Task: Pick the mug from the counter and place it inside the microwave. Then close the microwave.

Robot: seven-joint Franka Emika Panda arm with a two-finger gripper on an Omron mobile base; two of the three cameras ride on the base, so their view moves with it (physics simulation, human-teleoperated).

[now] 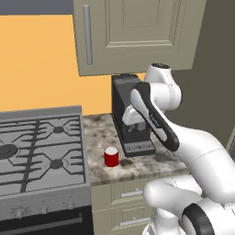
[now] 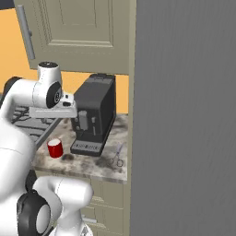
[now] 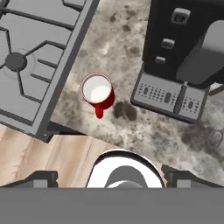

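A: What step is in hand?

B: The reach for the mug point(image 3: 97, 89), by my reading. The gripper point(image 3: 109, 177) hangs well above the table point(image 3: 148, 131) with its jaws spread wide and nothing between them, their two dark tips far apart at the bottom of the hand view.

A: And where does the mug sit?

B: Upright on the table, near the front edge, between the gas stovetop point(image 3: 35, 57) and the coffee machine point(image 3: 183, 57), apart from both. It stands free, untouched.

A: What does the next move call for?

B: Probably a descent until the jaws straddle the cup, after shifting over it, since it lies off to one side of the hand's line. The small handle points toward the table's front edge, so the jaws would do best to close across the round body and miss the handle.

A: Materials, near to far?

B: The mug is a small red cylinder, glossy, white inside. The table is speckled beige-brown stone, flat and smooth. The stovetop is grey with dark grates and round burners. The coffee machine is a black box with a perforated grey drip tray. Behind it, an orange wall point(image 1: 41, 64) and a beige panelled cabinet door point(image 1: 133, 34) with a grey bar handle.
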